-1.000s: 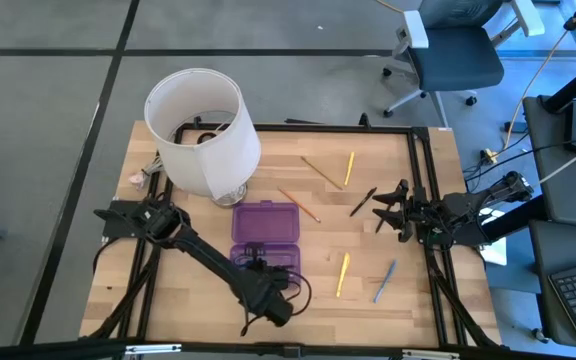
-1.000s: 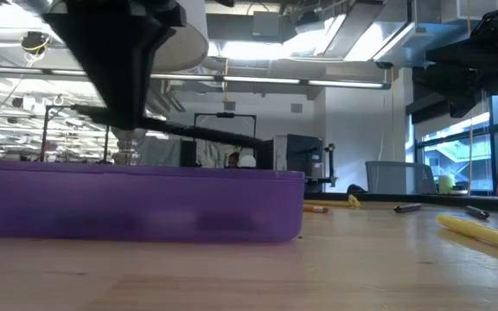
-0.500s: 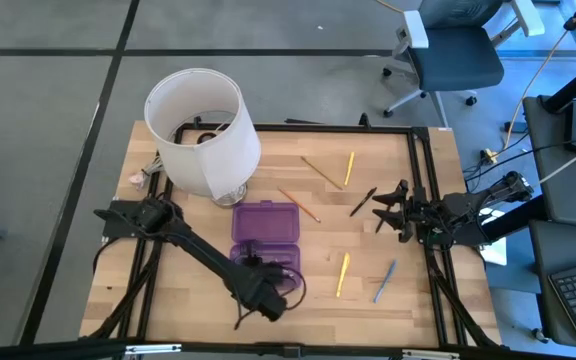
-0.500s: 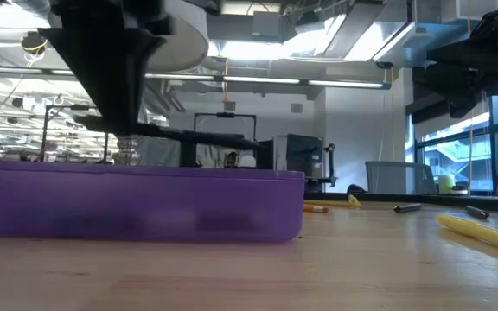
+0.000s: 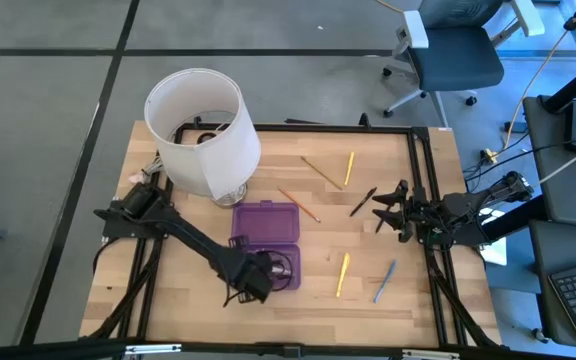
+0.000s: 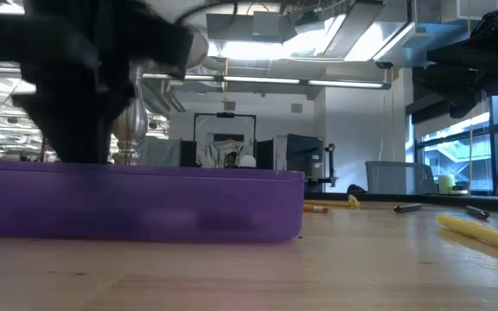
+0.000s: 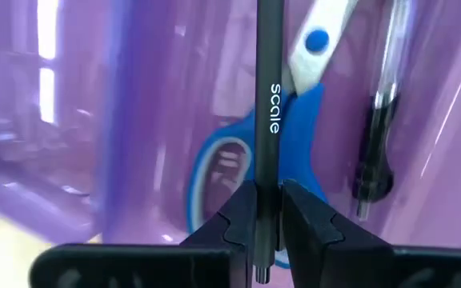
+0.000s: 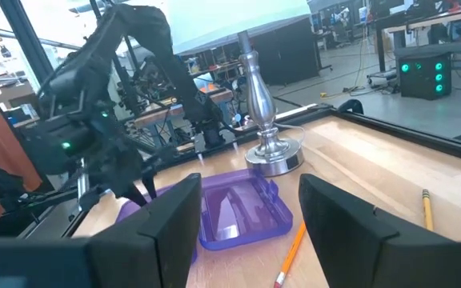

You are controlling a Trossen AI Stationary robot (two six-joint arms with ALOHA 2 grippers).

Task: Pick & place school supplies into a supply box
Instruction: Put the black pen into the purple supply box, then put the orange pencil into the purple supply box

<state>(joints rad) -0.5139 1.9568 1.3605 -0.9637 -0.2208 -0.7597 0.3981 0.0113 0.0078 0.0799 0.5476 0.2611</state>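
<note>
The purple supply box lies open on the table, with blue-handled scissors and a clear pen inside. My left gripper hangs over the box's near half, shut on a dark pen marked "scale". My right gripper waits open and empty at the table's right. Two wooden pencils, two yellow pencils, a dark marker and a grey-blue pen lie flat on the table. My left gripper pinches the dark pen between its two fingers, close to one end. The rest of the pen sticks out over the scissors in the box. The pen is clear of the table; whether it touches anything in the box, I cannot tell.
A big white lampshade on a metal lamp base stands at the far left, just behind the box. Black frame rails run along the table's edges. The loose supplies lie between the box and my right gripper.
My left gripper has carried the dark pen a little to the side. It now stands over the box's near half and has come down toward it. The box has stayed where it was.
</note>
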